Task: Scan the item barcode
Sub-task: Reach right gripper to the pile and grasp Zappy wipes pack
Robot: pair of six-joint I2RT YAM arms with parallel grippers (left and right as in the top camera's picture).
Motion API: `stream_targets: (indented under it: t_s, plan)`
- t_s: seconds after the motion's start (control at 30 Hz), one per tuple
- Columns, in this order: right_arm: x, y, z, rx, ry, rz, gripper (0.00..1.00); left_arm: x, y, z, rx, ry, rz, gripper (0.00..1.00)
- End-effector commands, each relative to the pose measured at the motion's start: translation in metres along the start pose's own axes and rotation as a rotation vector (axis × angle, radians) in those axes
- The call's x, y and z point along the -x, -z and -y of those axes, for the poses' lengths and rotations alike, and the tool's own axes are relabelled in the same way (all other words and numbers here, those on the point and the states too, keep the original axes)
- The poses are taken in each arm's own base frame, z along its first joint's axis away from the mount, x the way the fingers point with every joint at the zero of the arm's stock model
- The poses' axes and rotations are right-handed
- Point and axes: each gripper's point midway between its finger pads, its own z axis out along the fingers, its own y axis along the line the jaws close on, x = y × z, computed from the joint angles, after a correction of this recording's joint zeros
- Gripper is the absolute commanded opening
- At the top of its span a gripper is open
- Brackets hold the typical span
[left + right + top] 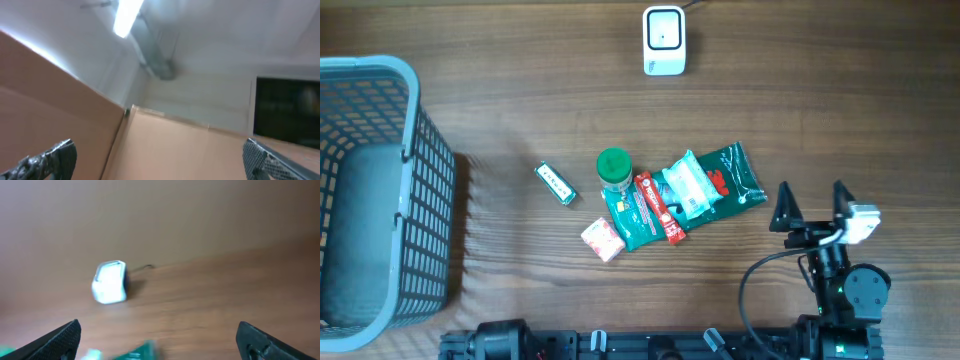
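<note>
My right gripper (813, 207) is spread wide and empty, just right of the pile of items (650, 215) at mid-table. My left gripper (160, 157) is spread too, with nothing between its fingers, and points up off the table. Nothing is picked up yet. The scanner (664, 41) sits at the far edge, well apart from the pile, so picking, lifting and showing a barcode all remain.

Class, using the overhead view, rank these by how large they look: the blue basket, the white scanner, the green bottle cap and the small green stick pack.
1. blue basket
2. white scanner
3. green bottle cap and small green stick pack: too alike to rank.
</note>
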Motion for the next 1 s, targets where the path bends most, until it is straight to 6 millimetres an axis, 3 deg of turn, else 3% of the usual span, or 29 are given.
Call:
stream_targets:
  t_s: [0.0, 0.07, 0.1, 0.13, 0.27, 0.33, 0.43, 0.57, 0.7, 0.77, 0.83, 0.97]
  plan:
    - [0.0, 0.0, -0.009, 0.049, -0.731, -0.023, 1.0, -0.033, 0.004, -0.004, 0.02, -0.02, -0.126, 1.0]
    - [0.003, 0.0, 0.008, -0.03, -1.169, 0.043, 1.0, -0.073, 0.008, -0.008, 0.035, -0.042, -0.277, 1.0]
    - [0.002, 0.0, 0.006, -0.016, -1.459, 0.036, 1.0, -0.102, 0.013, -0.011, 0.046, -0.08, -0.381, 1.0]
    - [0.004, 0.0, 0.002, 0.005, -1.484, 0.027, 1.0, -0.114, 0.013, -0.012, 0.048, -0.094, -0.42, 1.0]
    - [0.055, 0.01, -0.045, 0.3, -0.975, 0.077, 1.0, -0.171, 0.011, -0.013, 0.062, -0.122, -0.567, 1.0]
    - [0.067, 0.012, -0.057, 0.313, -0.806, 0.068, 1.0, -0.208, 0.01, -0.011, 0.05, -0.144, -0.645, 1.0]
    - [0.09, 0.005, -0.072, 0.303, -0.592, 0.02, 0.99, -0.266, 0.007, 0.015, -0.09, -0.114, -0.748, 1.0]
    - [0.108, -0.025, -0.095, 0.299, -0.354, -0.197, 0.99, -0.32, 0.016, 0.027, -0.174, -0.096, -0.853, 1.0]
    - [0.101, -0.06, -0.099, 0.18, -0.161, -0.543, 0.99, -0.357, 0.026, 0.022, -0.164, -0.114, -0.928, 1.0]
    - [0.093, -0.068, -0.103, 0.163, -0.077, -0.705, 1.0, -0.367, 0.025, 0.022, -0.164, -0.113, -0.924, 1.0]
    - [0.081, -0.073, -0.102, 0.127, -0.109, -0.861, 1.0, -0.37, 0.022, 0.023, -0.169, -0.108, -0.912, 1.0]
    - [0.05, -0.089, -0.092, 0.126, -0.089, -0.962, 0.99, -0.384, 0.029, 0.02, -0.164, -0.117, -0.947, 1.0]
